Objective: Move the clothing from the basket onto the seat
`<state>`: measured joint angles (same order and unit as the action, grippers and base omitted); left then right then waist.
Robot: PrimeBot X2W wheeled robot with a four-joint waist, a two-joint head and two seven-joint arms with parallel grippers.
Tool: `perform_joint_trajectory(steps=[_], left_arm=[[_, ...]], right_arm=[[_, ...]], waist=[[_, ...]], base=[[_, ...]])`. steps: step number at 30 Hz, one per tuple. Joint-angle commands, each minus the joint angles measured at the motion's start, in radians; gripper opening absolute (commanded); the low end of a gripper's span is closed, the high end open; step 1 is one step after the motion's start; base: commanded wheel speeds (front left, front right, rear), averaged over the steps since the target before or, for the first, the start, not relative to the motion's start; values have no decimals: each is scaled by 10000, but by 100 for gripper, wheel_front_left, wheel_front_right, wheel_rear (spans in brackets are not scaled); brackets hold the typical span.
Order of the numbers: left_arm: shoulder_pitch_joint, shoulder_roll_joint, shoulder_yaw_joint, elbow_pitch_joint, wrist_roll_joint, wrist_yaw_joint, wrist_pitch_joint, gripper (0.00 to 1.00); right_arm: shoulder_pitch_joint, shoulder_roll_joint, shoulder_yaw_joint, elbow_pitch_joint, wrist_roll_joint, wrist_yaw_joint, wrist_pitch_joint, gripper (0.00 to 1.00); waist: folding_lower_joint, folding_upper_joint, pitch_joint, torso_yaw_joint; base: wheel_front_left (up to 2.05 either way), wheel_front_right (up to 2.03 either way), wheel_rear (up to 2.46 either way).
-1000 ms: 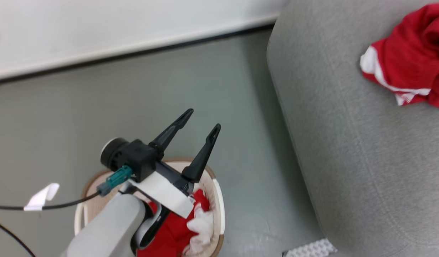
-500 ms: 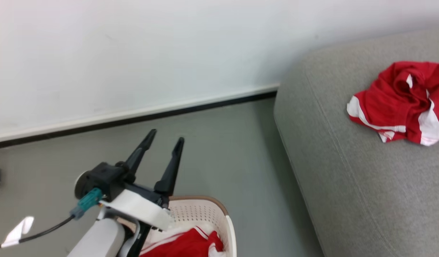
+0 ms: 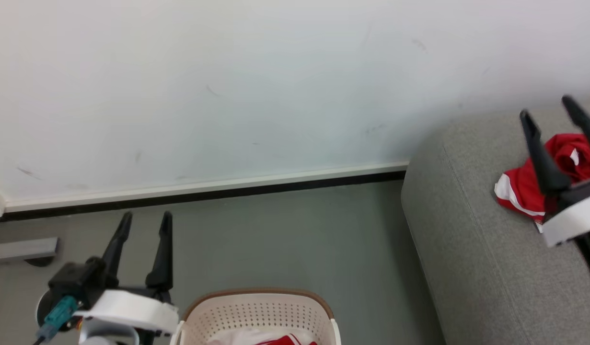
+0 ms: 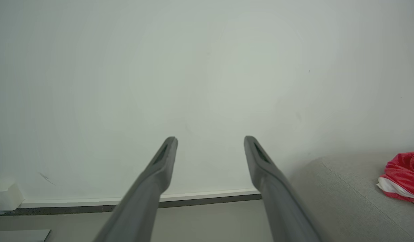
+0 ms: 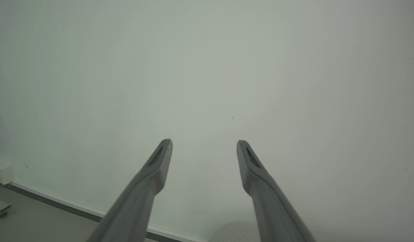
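Down at the near edge, the basket [image 3: 256, 309] is cut off by the frame, so just its brown rim and holed far wall are in sight, with a sliver of red-and-white clothing [image 3: 286, 341] peeking up inside; how much more lies in there cannot be told. Just left of it sits the left claw [image 3: 146, 218], its two dark fingers spread wide and nothing between them, and its wrist view confirms the empty gap [image 4: 211, 139]. Beyond lies bare grey floor [image 3: 285, 235]. Over on the right, the seat [image 3: 467, 258] runs out of frame, and a crumpled red garment [image 3: 520, 194] with white bands rests on its top, also seen at the wrist view's right edge [image 4: 403, 173]. The right claw [image 3: 546, 109] hangs in front of that garment, covering part of it, fingers splayed fully and gripping nothing; whether it touches the fabric is hard to say. Farthest back, the pale wall [image 3: 227, 96] meets a dark baseboard [image 3: 203, 195].
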<state>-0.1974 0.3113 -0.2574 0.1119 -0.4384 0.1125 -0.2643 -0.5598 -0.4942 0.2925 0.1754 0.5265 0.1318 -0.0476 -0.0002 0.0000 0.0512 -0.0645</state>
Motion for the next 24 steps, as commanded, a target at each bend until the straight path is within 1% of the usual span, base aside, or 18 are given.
perform_joint_trajectory(steps=[1,5,8,11,15,18,21,24], left_arm=[[389,-41,222,-53,115,67,-1,100],[1059,-262,716,1,258,94,-1,100],[1393,-483,1002,87,395,5,-1,100],[1625,-804,1518,50,581,-136,-1,100],[1829,-1184,2068,232,1146,-410,-1,100],[1984,-1410,2405,403,1663,-626,-1,100],[2110,-1573,2591,516,2244,-779,-1,100],[2192,-1766,2824,646,2509,-942,-1,100]], right_arm=[[545,216,-117,-56,-186,-22,-174,100],[1641,859,-473,-134,-228,-22,-654,100],[2480,1392,-867,-4,-245,-22,-1205,100],[3103,1865,-963,223,-1,-22,-1695,100],[3766,2250,-1045,849,35,-22,-2068,100],[4148,2388,-1107,1285,-250,-22,-2177,100],[4431,2720,-1340,1269,-596,-22,-2178,100],[4672,3003,-1478,1091,-966,-22,-2175,100]], waist=[[2,0,-259,211],[2,0,-485,369],[2,0,-558,464],[2,0,-577,489],[2,0,-605,547],[2,0,-634,581],[2,0,-676,591],[2,0,-708,590]], base=[[0,0,0],[0,0,0],[0,0,0],[0,0,0],[0,0,0],[0,0,0],[0,0,0],[0,0,0]])
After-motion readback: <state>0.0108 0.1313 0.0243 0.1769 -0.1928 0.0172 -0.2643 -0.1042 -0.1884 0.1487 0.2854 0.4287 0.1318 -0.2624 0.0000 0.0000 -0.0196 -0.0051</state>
